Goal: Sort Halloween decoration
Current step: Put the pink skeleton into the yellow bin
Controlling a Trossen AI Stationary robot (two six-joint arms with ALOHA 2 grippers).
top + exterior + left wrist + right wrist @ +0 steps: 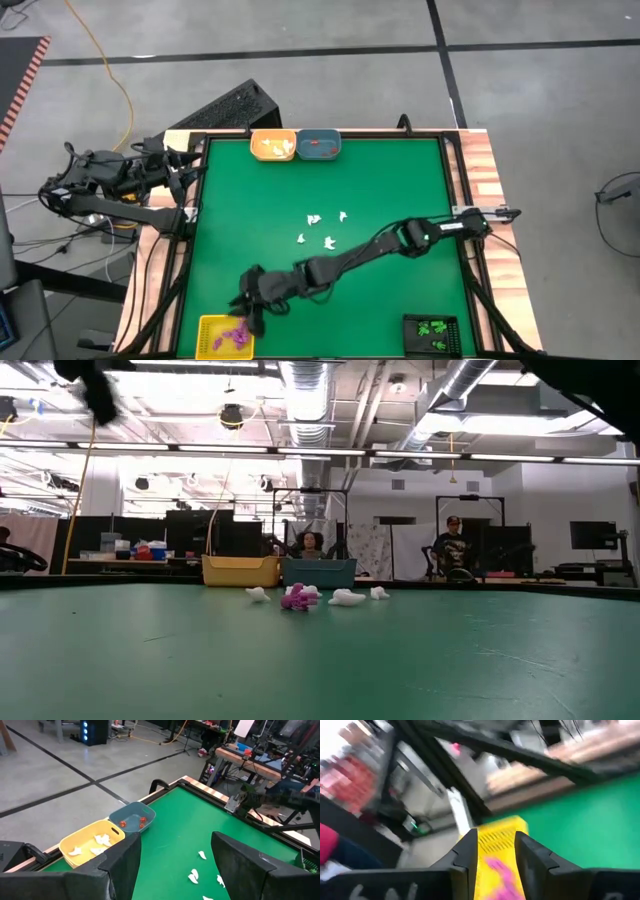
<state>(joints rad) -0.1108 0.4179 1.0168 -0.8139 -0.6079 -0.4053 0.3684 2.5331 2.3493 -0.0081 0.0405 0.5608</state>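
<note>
Overhead, right gripper [243,312] reaching across the green felt table top [390,180] to the rim of the bright yellow slotted plastic tray [208,328] at the near left corner, purple plastic trinkets [236,338] already lying inside; fingers hard to make out from this height. Also sorted: white trinkets in the pale orange-yellow tray [272,146] at the far edge, small red pieces in the blue-grey tray [318,146] just beside it, green pieces in the black mesh tray [432,332] at the near right corner. Left to do: a loose cluster of tiny white plastic trinkets [322,229] mid-table, well apart from every tray. Left gripper [178,165] parked off the table's far left corner. At table height, a single purple trinket [295,598] sitting among the white ones [346,598], so by this reckoning well past halfway, with a handful remaining. People seated in the room beyond, well clear. From the left wrist, dark fingers [122,865] spread wide and holding nothing, the two far trays and a few white pieces [193,876] ahead. From the right wrist, fingers [467,852] parted over the yellow tray [501,840], with purple [500,872] showing between and below them; nothing visibly pinched. Nothing blocking the path back to the cluster apart from the arm's own long reach.
</note>
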